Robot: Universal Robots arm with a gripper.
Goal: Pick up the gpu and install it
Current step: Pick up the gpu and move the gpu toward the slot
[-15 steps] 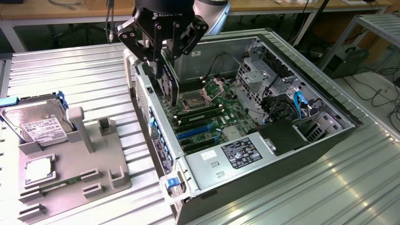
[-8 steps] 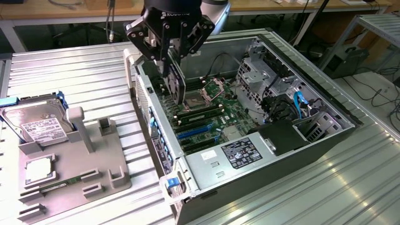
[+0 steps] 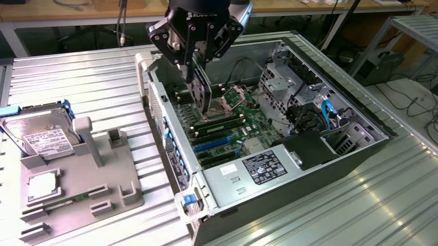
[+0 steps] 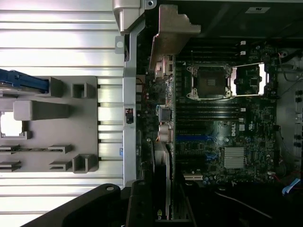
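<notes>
Gripper [image 3: 195,64] half-closed, pinching card [image 3: 200,95] upright over motherboard [image 3: 239,125]; best holding it vertical, edge parallel, lowering gently.

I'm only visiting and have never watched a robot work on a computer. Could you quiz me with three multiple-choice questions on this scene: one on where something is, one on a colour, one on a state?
1. Where is the gpu?
A) on the floor
B) in the gripper, over the motherboard
C) on a shelf

2. What colour is the frame around the hard drive?
A) red
B) blue
C) yellow

3. How is the computer case?
A) closed up
B) lying on its side, open
C) standing upright

Answers:
1. B, the fingers clamp the card, which hangs edge-down above the board.
2. B, blue plastic shows beside the drive.
3. B, the side panel is off and the board is exposed.
</notes>
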